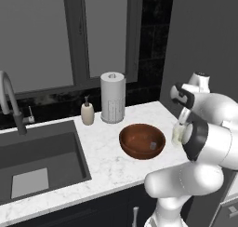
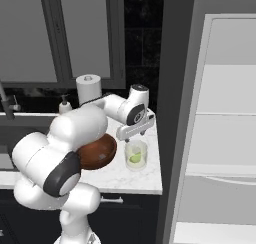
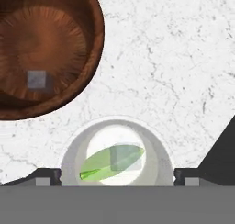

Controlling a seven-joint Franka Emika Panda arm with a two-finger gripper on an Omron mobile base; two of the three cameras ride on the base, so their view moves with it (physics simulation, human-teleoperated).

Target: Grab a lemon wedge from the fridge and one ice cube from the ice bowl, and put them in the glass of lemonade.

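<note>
We see the lemon wedge (image 3: 108, 165) lying in the glass of lemonade (image 3: 117, 154), its long axis slanting across the glass. An ice cube (image 3: 123, 156) sits over it. Our tool (image 3: 117, 176) hangs wide above, holding nothing.

White marbled worktop (image 1: 104, 158) carries ice bowl (image 1: 142, 141), glass of lemonade (image 2: 136, 155) just beside it, perforated white cylinder (image 1: 112, 97), soap bottle (image 1: 87, 112), inset sink (image 1: 37, 161).

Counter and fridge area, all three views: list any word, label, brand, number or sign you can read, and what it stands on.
None: no readable text in any view.
Soap dispenser: plain, no label.
White perforated cylinder: only dots, no lettering.
Ice bowl: bare wood.
Glass of lemonade: clear, unmarked.
Fridge: plain shelves and walls, no badge.
</note>
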